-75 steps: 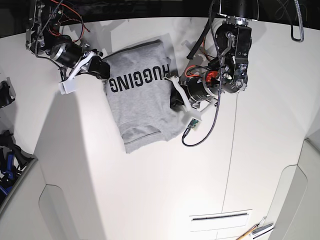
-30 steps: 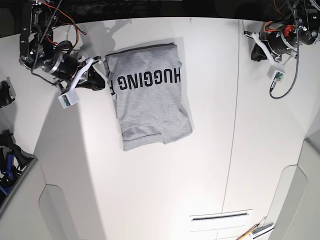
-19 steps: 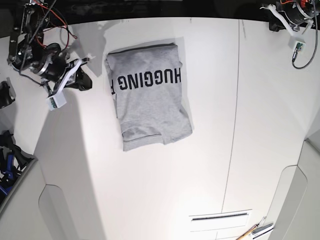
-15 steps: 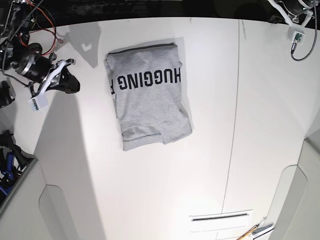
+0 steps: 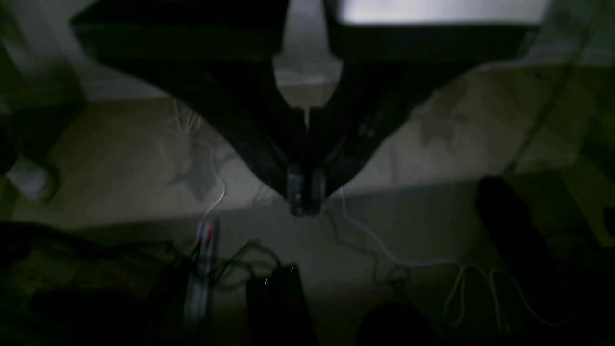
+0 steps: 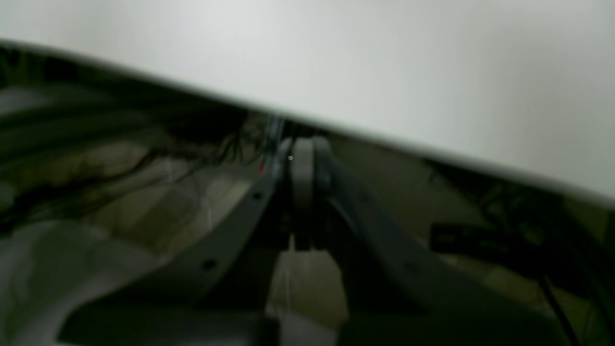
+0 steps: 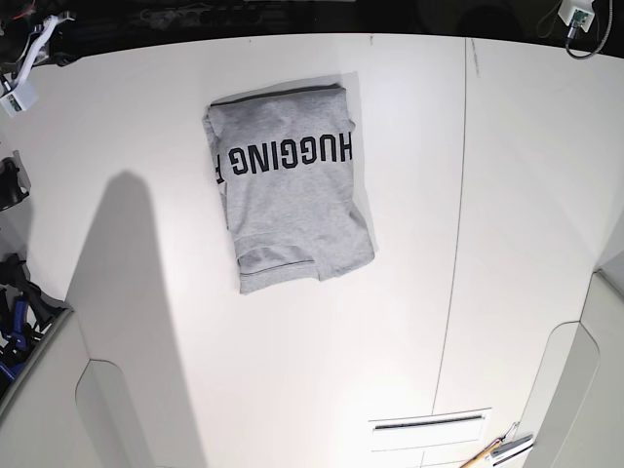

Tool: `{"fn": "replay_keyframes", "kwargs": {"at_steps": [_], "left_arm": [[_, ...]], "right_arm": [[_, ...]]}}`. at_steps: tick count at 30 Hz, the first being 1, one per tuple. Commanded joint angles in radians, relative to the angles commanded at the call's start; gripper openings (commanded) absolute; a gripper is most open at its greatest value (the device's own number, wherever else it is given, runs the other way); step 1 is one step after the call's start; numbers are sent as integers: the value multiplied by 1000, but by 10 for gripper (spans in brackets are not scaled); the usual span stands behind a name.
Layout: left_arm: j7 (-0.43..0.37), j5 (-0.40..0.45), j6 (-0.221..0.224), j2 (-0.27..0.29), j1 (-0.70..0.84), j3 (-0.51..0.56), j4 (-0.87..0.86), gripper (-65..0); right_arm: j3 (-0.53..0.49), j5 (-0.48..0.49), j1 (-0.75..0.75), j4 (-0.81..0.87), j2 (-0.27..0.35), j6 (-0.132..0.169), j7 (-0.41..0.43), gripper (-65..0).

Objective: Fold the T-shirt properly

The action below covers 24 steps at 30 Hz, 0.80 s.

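Note:
The T-shirt [image 7: 291, 200] lies folded into a rough rectangle on the white table [image 7: 507, 244], lettering "HUGGING" face up, hem toward the front. Nothing touches it. Both arms are drawn back past the far edge; only a bit of the right arm [image 7: 21, 58] and of the left arm [image 7: 582, 14] shows in the base view's top corners. In the left wrist view my left gripper [image 5: 306, 199] is shut and empty over a dim floor. In the right wrist view my right gripper [image 6: 302, 161] is shut and empty beside the table's edge [image 6: 384, 139].
A seam [image 7: 453, 253] runs front to back across the table, right of the shirt. Small tools [image 7: 499, 450] lie at the front right. Dark gear [image 7: 14, 302] stands off the left edge. Cables [image 5: 384, 250] lie on the floor behind the table.
Both grippers have let go of the shirt's sides and pulled back to the far corners, nearly out of the base view. The shirt has lain still for the last second.

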Motion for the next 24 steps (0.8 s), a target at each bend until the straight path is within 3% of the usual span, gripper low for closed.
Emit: {"fn": "replay_keyframes", "kwargs": {"at_steps": [9,14,17,20,24], "left_arm": [[8,-3,12,1,29,7,-7,-650],[3,10,13,1,47,110,-61,-650],[-93,80,12,0,63,232,-181,-650],[-216,125,12,0,31,351,-307,-650],[-236,185,13,0,-74,488,-460,-650]], "right_arm": [[-2,22,-139,-1,13,0,-12,-650],[-53,20,-170,-42,13,8,-27,-650],[-165,-11,-169,-108,14,8,-36,-650],[-312,-29,-166,-187,13,8,26,-650],[-509,-158,-163,-269,13,8,135,-650]]}}
